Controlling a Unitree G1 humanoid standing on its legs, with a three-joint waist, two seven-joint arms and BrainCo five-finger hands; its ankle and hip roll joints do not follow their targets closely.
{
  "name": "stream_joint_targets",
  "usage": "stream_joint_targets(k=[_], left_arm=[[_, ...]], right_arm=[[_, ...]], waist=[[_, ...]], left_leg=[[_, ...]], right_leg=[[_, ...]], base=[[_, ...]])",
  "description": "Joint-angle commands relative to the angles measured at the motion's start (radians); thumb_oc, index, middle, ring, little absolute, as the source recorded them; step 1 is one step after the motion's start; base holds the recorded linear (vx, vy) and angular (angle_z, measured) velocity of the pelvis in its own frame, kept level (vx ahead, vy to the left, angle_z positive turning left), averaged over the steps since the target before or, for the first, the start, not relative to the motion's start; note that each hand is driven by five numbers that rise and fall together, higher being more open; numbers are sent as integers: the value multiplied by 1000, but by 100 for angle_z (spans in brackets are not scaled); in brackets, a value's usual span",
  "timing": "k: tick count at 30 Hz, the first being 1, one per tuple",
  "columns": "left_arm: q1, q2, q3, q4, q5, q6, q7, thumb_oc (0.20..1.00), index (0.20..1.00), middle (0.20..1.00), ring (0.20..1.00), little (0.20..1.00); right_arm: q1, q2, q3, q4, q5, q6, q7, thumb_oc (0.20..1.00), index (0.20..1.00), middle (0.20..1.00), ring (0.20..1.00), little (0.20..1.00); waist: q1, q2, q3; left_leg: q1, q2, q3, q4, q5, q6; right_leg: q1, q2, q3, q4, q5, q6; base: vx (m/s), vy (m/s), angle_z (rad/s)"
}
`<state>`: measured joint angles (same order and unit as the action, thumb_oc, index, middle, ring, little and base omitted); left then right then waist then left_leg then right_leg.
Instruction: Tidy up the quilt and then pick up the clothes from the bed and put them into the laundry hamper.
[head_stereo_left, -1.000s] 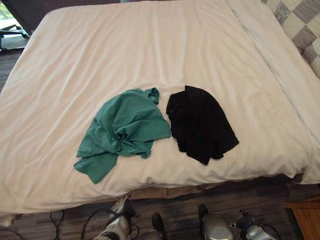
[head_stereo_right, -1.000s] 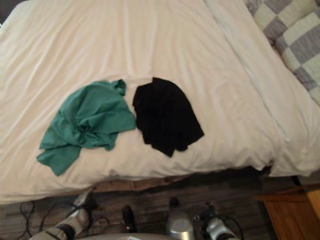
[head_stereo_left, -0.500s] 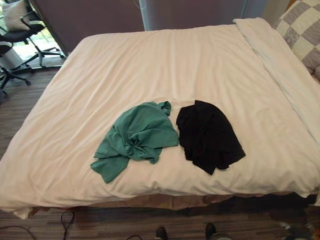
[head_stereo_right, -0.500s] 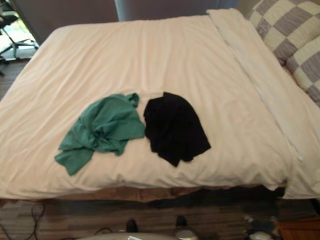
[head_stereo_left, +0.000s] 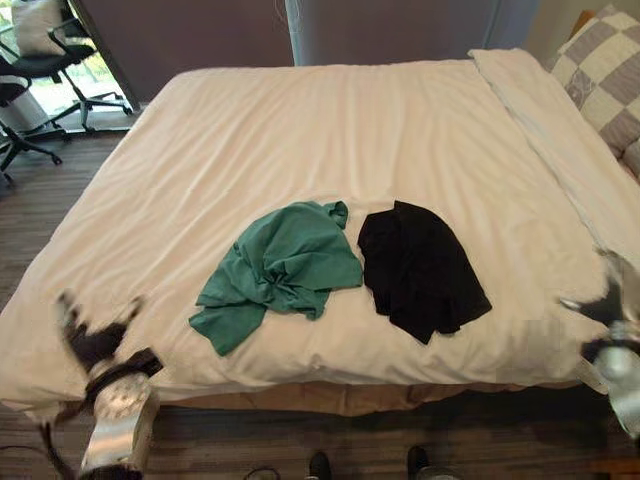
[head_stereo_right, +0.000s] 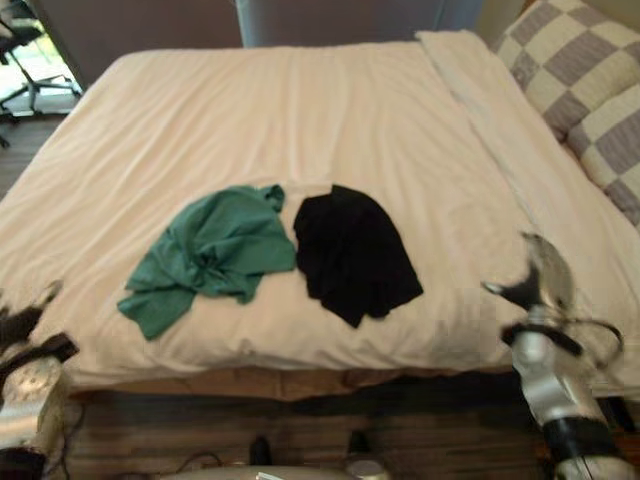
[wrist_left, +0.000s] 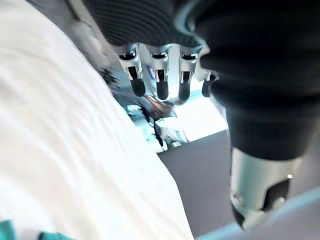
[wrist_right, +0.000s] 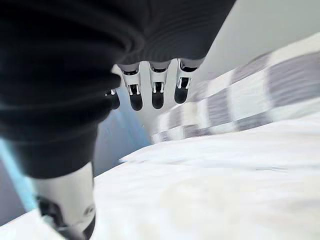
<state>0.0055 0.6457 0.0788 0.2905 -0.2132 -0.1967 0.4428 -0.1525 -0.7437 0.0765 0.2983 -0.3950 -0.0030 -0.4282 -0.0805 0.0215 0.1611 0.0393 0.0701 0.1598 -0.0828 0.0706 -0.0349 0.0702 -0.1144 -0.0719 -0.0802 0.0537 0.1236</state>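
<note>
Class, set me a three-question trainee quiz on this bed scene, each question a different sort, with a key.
1. True or false: the green garment lies on the black garment.
2. Which garment lies nearer the checked pillow? A green, B black.
3. Fill in: both the left hand and the right hand are ____, holding nothing.

Key: 1 false, they lie side by side on the quilt; 2 B; 3 open.
</note>
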Motion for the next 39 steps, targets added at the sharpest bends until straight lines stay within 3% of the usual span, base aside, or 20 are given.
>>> stream_joint_targets(k=[1,10,14,17,18,19,22,24,31,37,39], left_arm=[[-176,86,-26,42,265,58,-39,1000,1000,1000,1000,1000],[-592,162,-344,295,548,155,4,1000,1000,1000,1000,1000],[-679,104,-410,459,629,220,-15,1000,1000,1000,1000,1000],[-682,92,-418,475,662,235,-18,1000,1000,1000,1000,1000],[-679,73,-423,501,691,260,-32,454,454,454,454,454],[-655,37,-449,668,766,281,-100,200,200,200,200,200],[-604,7,-438,736,791,289,-138,200,200,200,200,200],[-440,-47,-372,815,769,279,-173,200,200,200,200,200],[-249,-131,-329,788,626,218,-172,200,200,200,200,200],[-132,-208,-356,769,541,180,-152,200,200,200,200,200],[-89,-247,-382,744,492,150,-142,200,200,200,200,200]], right_arm=[[-171,-6,71,-56,-41,-56,24,1000,1000,1000,1000,1000],[-230,76,203,-103,-49,-108,31,1000,1000,1000,1000,1000],[-147,73,183,-136,-73,-114,27,1000,1000,1000,1000,1000],[-120,68,163,-156,-77,-118,27,1000,1000,1000,1000,1000],[-97,62,147,-168,-82,-119,23,1000,1000,1000,1000,1000],[-59,51,119,-187,-86,-124,26,1000,1000,1000,1000,1000],[-39,43,103,-199,-85,-128,34,1000,1000,1000,1000,1000],[-55,11,99,-244,-87,-136,59,1000,1000,1000,1000,1000],[-249,-24,174,-208,-94,-105,78,1000,1000,1000,1000,1000],[-502,-15,314,-17,-72,-75,78,1000,1000,1000,1000,1000],[-633,-5,398,150,-55,-62,81,1000,1000,1000,1000,1000]], waist=[[-4,-41,76],[-60,-31,147],[-94,-27,174],[-96,-25,178],[-99,-24,185],[-108,-22,191],[-105,-18,188],[-81,-11,169],[-34,4,159],[16,25,178],[43,47,186]], left_leg=[[29,38,33,-4,-91,-54],[-101,51,88,-4,-49,-66],[-121,57,110,-4,-38,-71],[-124,56,110,-4,-36,-71],[-127,56,108,-4,-35,-71],[-123,54,111,-4,-39,-70],[-113,54,112,-4,-46,-70],[-94,56,106,-4,-53,-68],[-93,51,85,-4,-46,-68],[-112,45,65,-4,-31,-70],[-135,41,49,-4,-18,-74]], right_leg=[[-58,-57,44,66,-94,54],[-232,-39,74,95,-53,69],[-270,-37,79,105,-46,72],[-277,-36,78,109,-48,72],[-280,-38,77,113,-50,72],[-283,-40,73,124,-57,72],[-276,-42,74,130,-65,71],[-260,-41,69,135,-72,64],[-245,-41,61,128,-72,53],[-250,-44,48,130,-69,48],[-262,-44,38,131,-67,46]], base=[[-119,22,-12],[-100,15,-21],[-14,17,-23],[-13,-3,-12],[-9,-10,-10],[-8,-10,-6],[18,-4,2],[67,-21,3],[9,-21,6],[-20,-16,12],[-42,-22,25]])
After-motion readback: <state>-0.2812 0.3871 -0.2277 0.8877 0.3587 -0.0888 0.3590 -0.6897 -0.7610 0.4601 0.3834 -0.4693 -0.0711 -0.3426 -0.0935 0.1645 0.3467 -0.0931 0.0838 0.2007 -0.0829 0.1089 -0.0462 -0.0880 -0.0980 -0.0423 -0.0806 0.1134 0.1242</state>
